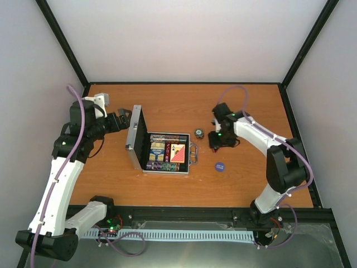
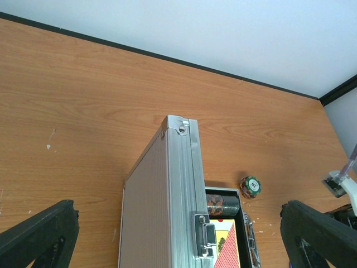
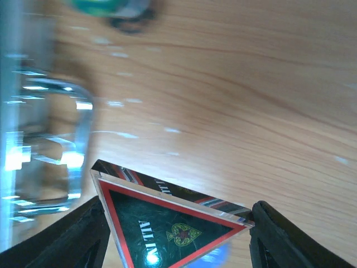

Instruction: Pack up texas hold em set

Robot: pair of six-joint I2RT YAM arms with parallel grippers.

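Note:
The silver case (image 1: pixel 163 152) lies open mid-table with its lid (image 1: pixel 135 144) standing upright. It holds rows of chips, a blue deck and a red deck (image 1: pixel 177 152). My left gripper (image 1: pixel 126 118) is open behind the lid's far top corner. In the left wrist view the lid (image 2: pixel 162 206) stands between my spread fingers (image 2: pixel 39 237), untouched. My right gripper (image 1: pixel 216 139) is shut on the triangular "ALL IN" button (image 3: pixel 167 229), just right of the case handle (image 3: pixel 61 151).
A small stack of green chips (image 1: pixel 198 133) stands on the table right of the case, also in the left wrist view (image 2: pixel 250 186). A round blue button (image 1: pixel 220 166) lies nearer the front. A black frame edges the wooden table (image 1: pixel 251 184).

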